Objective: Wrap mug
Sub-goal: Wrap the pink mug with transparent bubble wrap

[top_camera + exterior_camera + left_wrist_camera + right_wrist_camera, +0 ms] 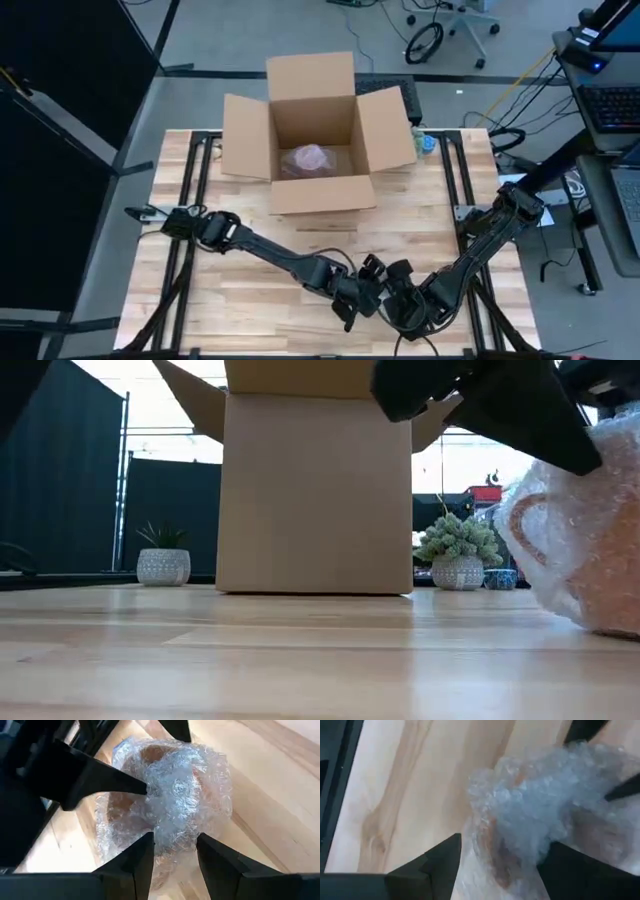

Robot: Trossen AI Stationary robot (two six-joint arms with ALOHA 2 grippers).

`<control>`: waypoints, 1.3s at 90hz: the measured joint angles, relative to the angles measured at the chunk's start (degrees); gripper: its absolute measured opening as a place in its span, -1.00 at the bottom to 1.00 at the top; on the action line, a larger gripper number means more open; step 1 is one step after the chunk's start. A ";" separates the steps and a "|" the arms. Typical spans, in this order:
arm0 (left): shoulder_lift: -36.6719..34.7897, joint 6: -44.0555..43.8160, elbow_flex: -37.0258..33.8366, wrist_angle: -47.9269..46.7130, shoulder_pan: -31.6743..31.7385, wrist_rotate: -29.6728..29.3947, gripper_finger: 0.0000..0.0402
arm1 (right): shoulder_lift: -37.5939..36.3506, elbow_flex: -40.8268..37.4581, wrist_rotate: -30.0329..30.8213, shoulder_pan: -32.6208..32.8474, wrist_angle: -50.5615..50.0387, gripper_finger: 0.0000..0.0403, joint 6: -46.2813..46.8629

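Mug (170, 805) in bubble wrap, handle (530, 530) seemingly blurred, between both claws.

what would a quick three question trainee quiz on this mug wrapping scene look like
1. True or false: the open brown cardboard box is empty.
2. What covers the orange mug between the two grippers? A) newspaper B) clear bubble wrap C) cloth
3. Fill in: the left gripper and right gripper meet near the ___ edge of the light wooden table, away from the box.

Key:
1. False: a pinkish wrapped bundle lies inside.
2. B.
3. Front: in the high view both grippers work at the picture's bottom edge.
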 joint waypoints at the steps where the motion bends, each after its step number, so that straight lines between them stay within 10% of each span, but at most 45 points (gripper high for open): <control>1: -0.01 0.00 0.00 -0.01 -0.01 -0.03 -0.33 | -0.01 0.22 -0.04 0.00 -0.42 0.12 0.17; 69: -2.03 -11.42 1.82 1.78 -2.61 -0.19 -0.33 | -0.17 9.35 2.47 9.66 -17.50 0.12 27.15; 117: -0.08 -13.22 7.93 3.84 -2.86 4.50 0.37 | -0.09 9.32 28.09 26.18 -17.68 0.12 56.47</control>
